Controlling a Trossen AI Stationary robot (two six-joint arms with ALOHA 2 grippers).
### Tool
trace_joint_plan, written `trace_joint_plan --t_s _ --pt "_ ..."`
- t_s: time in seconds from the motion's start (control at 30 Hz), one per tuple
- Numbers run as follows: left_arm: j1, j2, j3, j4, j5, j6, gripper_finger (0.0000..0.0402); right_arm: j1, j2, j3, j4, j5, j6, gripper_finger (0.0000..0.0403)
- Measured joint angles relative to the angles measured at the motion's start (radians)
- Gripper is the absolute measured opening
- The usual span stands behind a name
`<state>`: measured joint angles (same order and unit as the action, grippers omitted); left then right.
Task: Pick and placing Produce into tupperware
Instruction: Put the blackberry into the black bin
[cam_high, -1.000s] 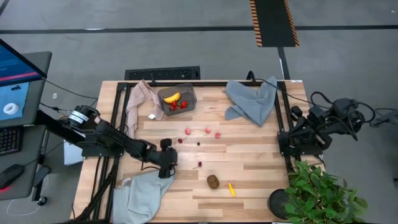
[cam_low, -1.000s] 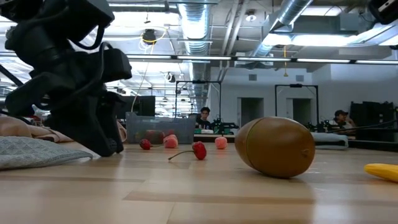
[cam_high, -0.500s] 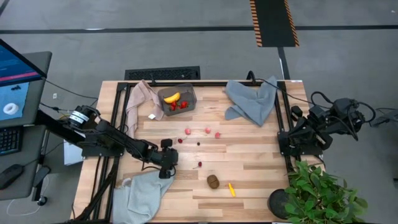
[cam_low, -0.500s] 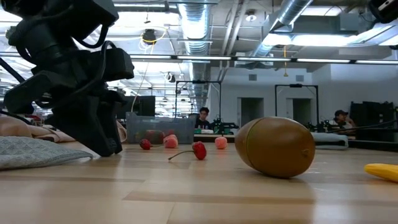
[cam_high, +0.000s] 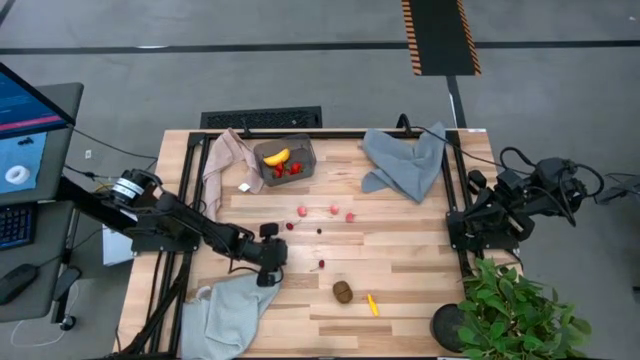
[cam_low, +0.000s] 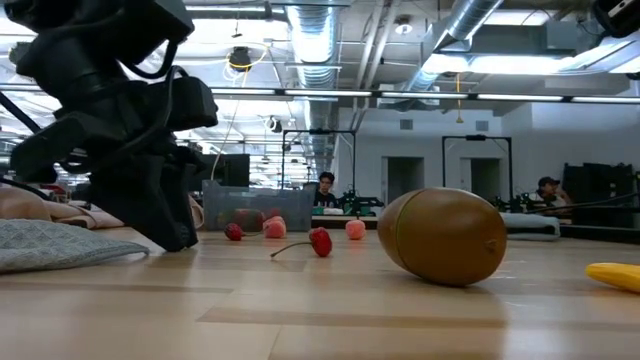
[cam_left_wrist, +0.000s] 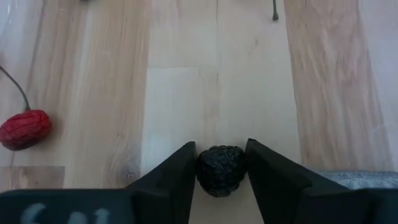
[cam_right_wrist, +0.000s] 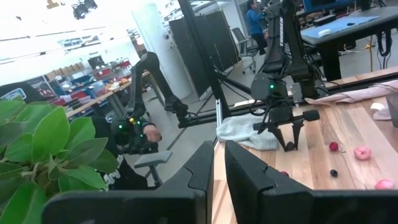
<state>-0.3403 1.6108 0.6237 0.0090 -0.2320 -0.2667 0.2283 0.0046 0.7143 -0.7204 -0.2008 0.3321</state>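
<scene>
Standing at the near edge of the bench (cam_high: 400, 280), I see the brown kiwi (cam_high: 343, 291) closest, lying on its side with the tiny yellow piece (cam_high: 372, 304) just beside it and the potted plant (cam_high: 515, 312) at the corner. A grey-blue cloth (cam_high: 230, 305) is bunched on the other near corner. Just past it the left end effector (cam_left_wrist: 221, 163) is down at the wood, its fingers (cam_left_wrist: 180, 174) touching both sides of a dark berry (cam_left_wrist: 220, 170) that sits on the bench. A red berry with a stem (cam_left_wrist: 25, 129) lies near it. Farther in, pinkish berries (cam_high: 334, 210) lie scattered mid-bench. The right end effector (cam_right_wrist: 217, 160) waits above the bench's right edge, fingers nearly pressed together with only a slim gap and nothing in them. At the far side the tupperware (cam_high: 286, 158) holds the banana (cam_high: 277, 157) and red strawberries (cam_high: 288, 170), a beige-pink cloth (cam_high: 226, 160) beside it and another grey-blue cloth (cam_high: 405, 160) well apart.
</scene>
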Motion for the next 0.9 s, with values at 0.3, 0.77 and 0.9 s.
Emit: trace_joint_plan --t_s 0.3,0.77,0.9 --pt "0.07 -0.035 -0.001 0.054 -0.035 0.063 0.01 0.0 0.0 0.0 0.001 0.0 -0.002 0.0064" --pt "0.215 -0.348 0.001 0.065 -0.063 0.23 0.0112 0.0 0.0 0.0 0.002 0.005 -0.018 0.0064" --pt "0.299 -0.456 0.002 0.043 -0.111 0.259 0.0111 -0.001 0.0 0.0 0.002 0.022 -0.023 0.0064"
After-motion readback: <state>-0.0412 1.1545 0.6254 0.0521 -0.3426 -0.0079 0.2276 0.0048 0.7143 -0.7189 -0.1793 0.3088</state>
